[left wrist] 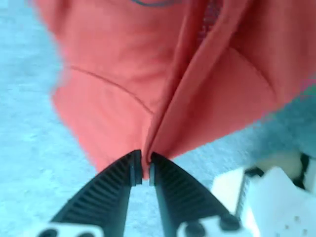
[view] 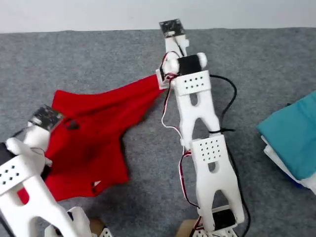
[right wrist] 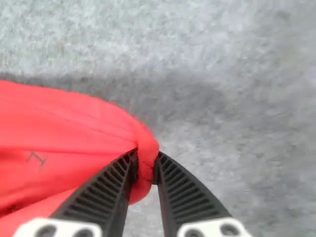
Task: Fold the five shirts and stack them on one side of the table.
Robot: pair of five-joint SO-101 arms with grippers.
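The red shirt (view: 91, 140) sprawls over the left half of the grey bench (view: 98, 54). The left gripper (left wrist: 142, 169) is clamped tight on a bunched fold, and the right gripper (right wrist: 145, 170) pinches its far corner. Folded shirts (view: 296, 138) sit stacked at the right edge.

**A:** What sort of place is this?

**B:** It looks like a robotics lab bench. A white plastic arm (view: 205, 148) and a second arm (view: 24, 187), both with perforated shells, sit side by side. Loose red and black wires (view: 164, 111) trail along the first.

**A:** And the surroundings?

**B:** A tabletop (view: 98, 54) covered in grey felt, with a plain pale wall (view: 74, 15) behind.
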